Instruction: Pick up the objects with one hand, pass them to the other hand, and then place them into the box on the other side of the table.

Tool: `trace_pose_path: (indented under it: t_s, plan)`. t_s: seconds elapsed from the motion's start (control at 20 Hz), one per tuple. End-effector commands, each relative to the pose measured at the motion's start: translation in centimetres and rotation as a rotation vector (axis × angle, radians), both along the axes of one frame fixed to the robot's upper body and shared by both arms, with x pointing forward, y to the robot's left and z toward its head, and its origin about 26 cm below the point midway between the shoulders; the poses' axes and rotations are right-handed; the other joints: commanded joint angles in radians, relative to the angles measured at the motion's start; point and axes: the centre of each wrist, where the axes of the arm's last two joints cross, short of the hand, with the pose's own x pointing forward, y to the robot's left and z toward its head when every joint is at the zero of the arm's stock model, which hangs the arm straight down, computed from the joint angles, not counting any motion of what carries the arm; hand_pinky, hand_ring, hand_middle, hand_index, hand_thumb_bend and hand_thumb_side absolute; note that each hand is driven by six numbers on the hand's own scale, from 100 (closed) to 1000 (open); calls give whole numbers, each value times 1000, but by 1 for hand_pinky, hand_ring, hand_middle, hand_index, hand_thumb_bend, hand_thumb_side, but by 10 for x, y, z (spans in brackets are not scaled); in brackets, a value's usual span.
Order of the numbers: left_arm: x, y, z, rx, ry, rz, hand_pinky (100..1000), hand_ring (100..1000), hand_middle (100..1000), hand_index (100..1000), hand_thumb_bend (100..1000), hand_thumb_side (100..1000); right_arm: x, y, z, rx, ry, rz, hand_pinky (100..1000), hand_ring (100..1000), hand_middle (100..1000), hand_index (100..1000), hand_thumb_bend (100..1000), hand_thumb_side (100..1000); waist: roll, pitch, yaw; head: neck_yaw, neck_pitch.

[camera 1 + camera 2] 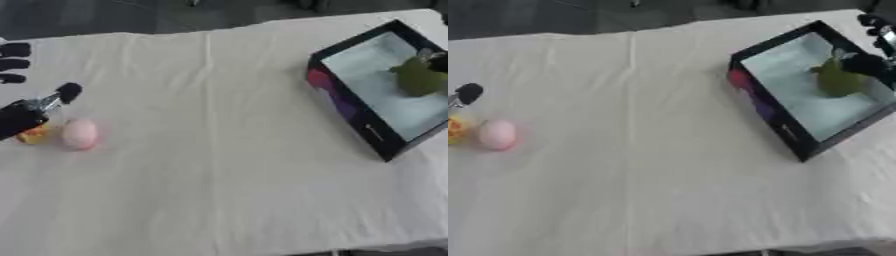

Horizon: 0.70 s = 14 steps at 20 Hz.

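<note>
The right hand [866, 64] hovered over a round green object [837, 80] inside the black-walled box [773, 119], while the left hand [19, 119], fingers relaxed, hovered over a yellow item (beside a pink round object [80, 134]) on the white-clothed bench [219, 175].

Your left hand [22, 117] is hovering over yellow obj [35, 135], beside pink obj [80, 133]; green obj [418, 77] is lying in box [350, 107].

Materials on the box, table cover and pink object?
Box: looks like printed cardboard, black with pink and purple print on its side, pale lining.
Table cover: white fabric; creases show.
Pink object: smooth, matte, round; probably plastic or foam, can't tell which.
</note>
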Motion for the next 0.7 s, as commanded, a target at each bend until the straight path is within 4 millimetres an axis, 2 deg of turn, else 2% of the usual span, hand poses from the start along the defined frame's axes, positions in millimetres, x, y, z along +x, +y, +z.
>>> trace_pose_path:
  t_s: [0.05,0.2,0.4,0.5,0.55,0.7]
  plan:
    - [-2,12,14,25,-37,29,741,777,750,822,780,499,-8,-5,30,-23,-74,-7,934,968,957,969,100,323,-2,-19,1,14,-2]
    - [-3,24,18,29,-37,68,743,779,749,825,776,499,-9,5,40,55,-127,57,936,967,958,960,100,359,1,-20,2,48,6]
    - [-4,52,29,63,15,136,754,786,756,832,777,500,-13,22,58,182,-211,164,941,965,959,968,100,645,11,-24,10,93,15]
    - [-3,66,32,97,79,149,766,801,765,839,759,500,-14,30,65,232,-233,204,941,965,961,972,100,663,14,-26,12,108,16]
    - [-2,74,33,119,125,144,777,812,772,842,747,501,-14,34,68,247,-241,222,940,963,960,972,100,625,15,-27,12,114,17]
    - [2,93,39,219,271,96,799,826,776,838,757,464,-14,42,75,261,-250,258,938,957,954,967,100,610,17,-29,13,124,19]
